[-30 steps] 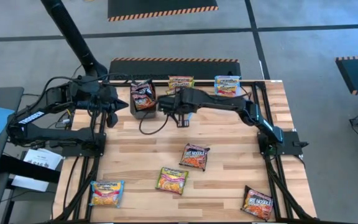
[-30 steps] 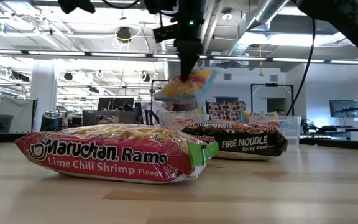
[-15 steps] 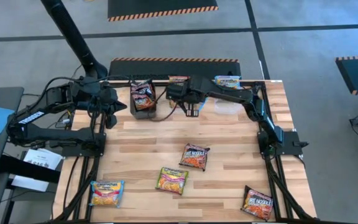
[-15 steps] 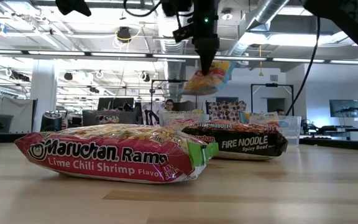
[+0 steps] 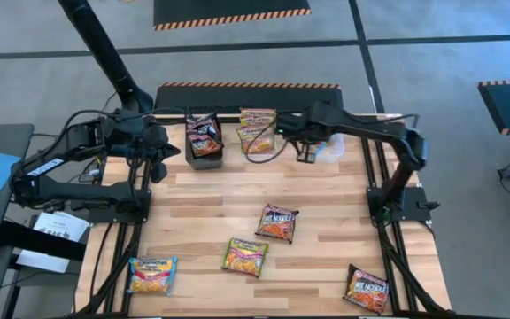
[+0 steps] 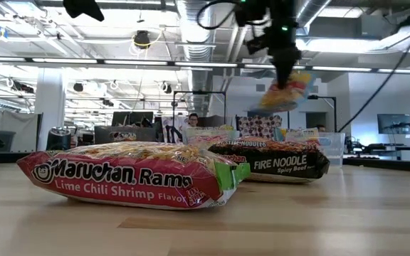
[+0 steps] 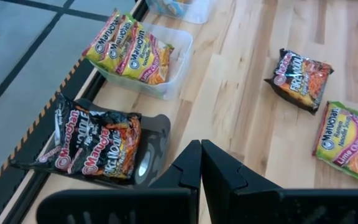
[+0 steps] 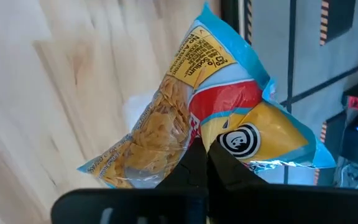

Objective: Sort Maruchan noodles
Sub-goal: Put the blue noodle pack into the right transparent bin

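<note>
My right gripper is shut on a light-blue Maruchan packet and hangs over the far right part of the table; the arm hides the tub below it. My left gripper waits shut near the far left, beside a black tub of dark packets. A clear tub holds lime-chili packets. Several packets lie flat on the table: a dark one, a lime-chili one, an orange-yellow one and a dark one. My right gripper pinches the light-blue packet between its two fingers, at about the middle of its length. The fingers come from above, pointing down. The packet is lifted clear, hangs tilted below the fingers, and sticks out to both sides of them.
The tubs stand in a row along the far edge. The lime-chili packet and the dark Fire Noodle packet fill the low view's foreground. Bare wood lies between the tubs and the loose packets. Cables hang from the right arm near the clear tub.
My right gripper has carried the light-blue packet along the far edge toward the table's right, from beside the black tub past the clear lime-chili tub. The packet has stayed hanging in the shut fingers. The left arm has kept still.
</note>
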Available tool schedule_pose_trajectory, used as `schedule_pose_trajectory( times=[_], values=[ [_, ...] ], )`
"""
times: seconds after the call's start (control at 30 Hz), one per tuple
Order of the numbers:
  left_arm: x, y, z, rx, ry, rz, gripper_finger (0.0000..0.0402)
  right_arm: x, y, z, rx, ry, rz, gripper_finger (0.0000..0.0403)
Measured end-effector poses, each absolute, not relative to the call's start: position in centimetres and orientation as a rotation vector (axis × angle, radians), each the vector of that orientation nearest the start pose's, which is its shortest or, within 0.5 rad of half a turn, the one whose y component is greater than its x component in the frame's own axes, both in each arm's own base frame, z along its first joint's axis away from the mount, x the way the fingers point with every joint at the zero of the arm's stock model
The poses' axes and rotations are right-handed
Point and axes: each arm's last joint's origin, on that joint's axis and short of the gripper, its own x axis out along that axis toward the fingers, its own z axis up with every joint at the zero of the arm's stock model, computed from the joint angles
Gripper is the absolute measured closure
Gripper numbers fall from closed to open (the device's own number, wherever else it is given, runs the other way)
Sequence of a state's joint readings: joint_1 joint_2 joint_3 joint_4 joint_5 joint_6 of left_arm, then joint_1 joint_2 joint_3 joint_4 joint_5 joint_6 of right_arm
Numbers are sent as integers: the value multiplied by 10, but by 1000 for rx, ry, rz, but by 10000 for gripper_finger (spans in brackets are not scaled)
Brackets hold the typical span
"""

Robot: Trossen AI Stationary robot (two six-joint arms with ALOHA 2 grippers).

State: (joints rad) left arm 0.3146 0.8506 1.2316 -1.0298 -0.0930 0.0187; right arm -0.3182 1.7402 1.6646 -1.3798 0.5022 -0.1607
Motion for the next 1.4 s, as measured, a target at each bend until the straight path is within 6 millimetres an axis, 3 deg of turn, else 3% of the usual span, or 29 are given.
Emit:
schedule_pose_trajectory(
  times=[0.23, 0.43, 0.67, 1.0, 1.4],
  values=[
    [121, 43, 391, -63, 647, 412, 402, 262, -113, 295, -437, 1570, -479, 398],
    [121, 43, 391, -129, 632, 434, 401, 248, -123, 279, -598, 1664, -374, 397],
    [121, 43, 391, -203, 616, 459, 401, 246, -142, 262, -723, 1777, -198, 397],
    [121, 43, 391, -254, 604, 476, 401, 253, -164, 236, -691, 1832, -103, 396],
    [121, 43, 391, -233, 610, 469, 401, 248, -182, 228, -569, 1823, -210, 374]
  ],
)
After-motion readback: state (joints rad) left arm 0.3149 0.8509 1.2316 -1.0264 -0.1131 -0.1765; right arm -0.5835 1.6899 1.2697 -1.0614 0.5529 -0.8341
